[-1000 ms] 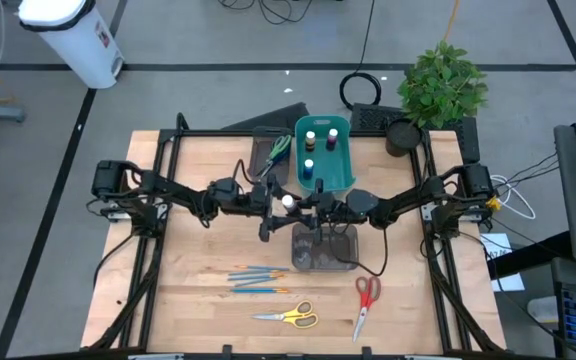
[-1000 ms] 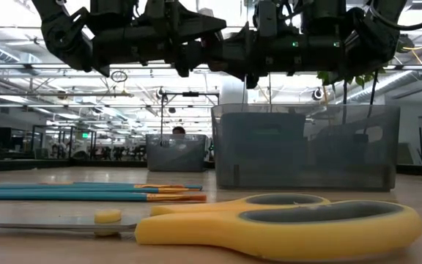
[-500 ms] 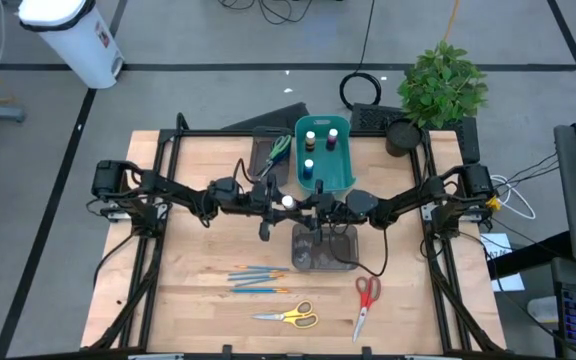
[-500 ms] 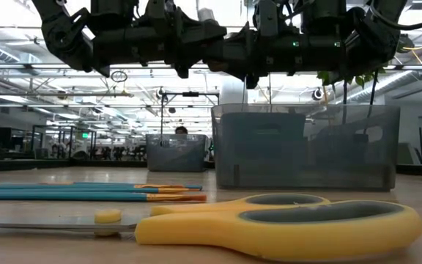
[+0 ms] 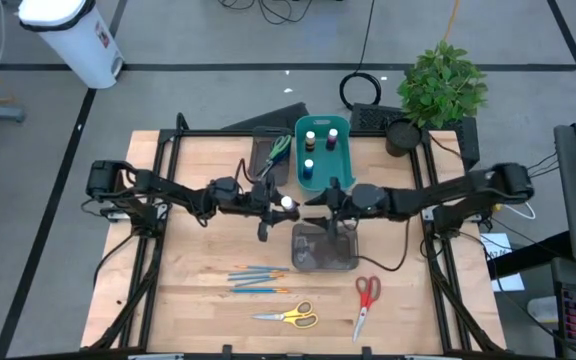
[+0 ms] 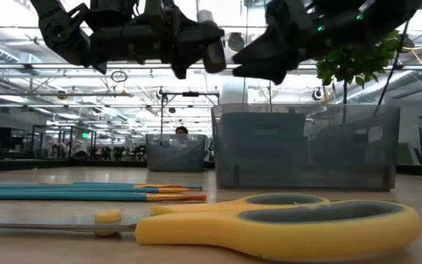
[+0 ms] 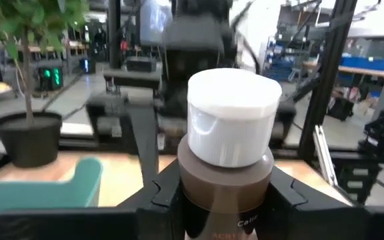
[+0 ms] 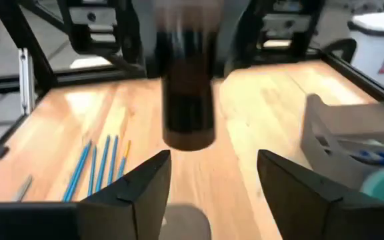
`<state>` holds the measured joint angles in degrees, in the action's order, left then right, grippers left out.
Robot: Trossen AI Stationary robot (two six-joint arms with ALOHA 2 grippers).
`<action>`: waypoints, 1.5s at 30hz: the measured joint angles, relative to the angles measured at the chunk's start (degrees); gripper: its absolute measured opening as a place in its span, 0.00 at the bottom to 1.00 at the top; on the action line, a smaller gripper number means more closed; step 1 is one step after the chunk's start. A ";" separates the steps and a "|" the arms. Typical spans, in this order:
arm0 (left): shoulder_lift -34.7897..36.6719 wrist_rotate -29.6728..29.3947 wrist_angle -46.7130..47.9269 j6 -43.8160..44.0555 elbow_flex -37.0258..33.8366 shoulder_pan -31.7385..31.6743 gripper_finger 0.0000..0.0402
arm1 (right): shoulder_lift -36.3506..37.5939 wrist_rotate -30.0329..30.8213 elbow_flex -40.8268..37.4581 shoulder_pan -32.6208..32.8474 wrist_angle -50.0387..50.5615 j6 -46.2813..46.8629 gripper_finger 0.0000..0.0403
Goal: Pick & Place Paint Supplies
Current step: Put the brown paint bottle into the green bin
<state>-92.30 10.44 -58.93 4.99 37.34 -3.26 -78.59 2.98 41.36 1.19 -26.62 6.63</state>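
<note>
Both left fingers clamp the white-capped paint bottle; right fingers stand apart, clear of it.

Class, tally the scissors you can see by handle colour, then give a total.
Yellow scissors: 1, on the table
Red scissors: 1, on the table
Green scissors: 1, in the tray
Total: 3 plainly in view

Lighting: bright, even overhead ceiling strips, soft shadows; right wrist view motion-blurred, low-view foreground soft.
</note>
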 joint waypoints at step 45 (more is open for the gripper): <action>-0.10 -8.11 12.21 -3.01 0.01 0.02 0.33 | -11.46 -0.15 32.10 -1.22 34.76 -8.87 0.56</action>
<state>-92.40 2.33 -46.72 1.98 37.34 -3.25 -90.05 2.83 73.46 -0.03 8.14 -2.24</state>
